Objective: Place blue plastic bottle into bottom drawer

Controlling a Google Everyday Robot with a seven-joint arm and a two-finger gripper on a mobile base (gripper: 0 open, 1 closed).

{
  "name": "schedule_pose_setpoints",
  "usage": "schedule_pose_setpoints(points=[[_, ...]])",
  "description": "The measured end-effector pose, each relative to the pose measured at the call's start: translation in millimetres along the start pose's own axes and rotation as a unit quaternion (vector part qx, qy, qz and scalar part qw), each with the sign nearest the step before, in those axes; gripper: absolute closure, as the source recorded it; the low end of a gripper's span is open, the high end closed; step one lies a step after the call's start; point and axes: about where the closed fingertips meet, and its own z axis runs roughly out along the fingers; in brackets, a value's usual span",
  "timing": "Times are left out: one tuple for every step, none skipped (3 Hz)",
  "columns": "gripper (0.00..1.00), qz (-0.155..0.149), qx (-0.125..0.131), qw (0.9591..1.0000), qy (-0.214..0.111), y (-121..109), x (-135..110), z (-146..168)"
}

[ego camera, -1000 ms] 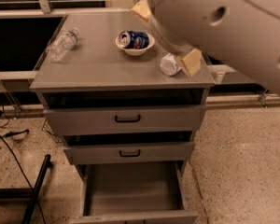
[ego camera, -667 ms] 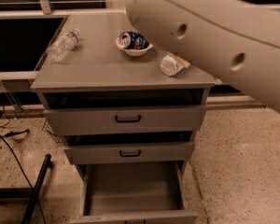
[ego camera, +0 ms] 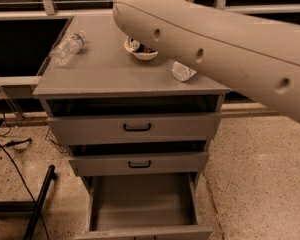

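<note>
The clear plastic bottle [ego camera: 182, 72] lies on its side at the right of the grey cabinet top [ego camera: 110, 71], and my arm [ego camera: 225, 44] hides part of it. The bottom drawer [ego camera: 140, 204] is pulled out below, its plain grey inside bare. My gripper is out of view. The arm crosses from the right edge to the top middle and leaves the frame there.
A smaller clear bottle [ego camera: 67, 48] lies at the cabinet top's left rear. A white bowl [ego camera: 144, 52] holding a blue can sits at the middle rear, partly under the arm. The two upper drawers [ego camera: 137, 128] stand slightly ajar. Cables and a black bar [ego camera: 37, 204] lie on the floor at left.
The arm has swung left and now covers more of the cabinet's right rear. The tan parts seen beside the bottle a second ago no longer show. The bottles and bowl have not moved.
</note>
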Motion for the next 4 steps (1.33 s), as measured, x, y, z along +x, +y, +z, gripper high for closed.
schedule_pose_setpoints(points=[[0.0,-0.006,-0.02,0.9997,0.011,-9.1,11.9,26.7],[0.0,0.011,-0.06,0.9981,-0.007,-4.7,28.3,62.6],[0.0,0.038,-0.12,0.9905,-0.055,23.2,38.7,101.1],[0.0,0.078,-0.15,0.9772,-0.128,51.7,39.3,123.5]])
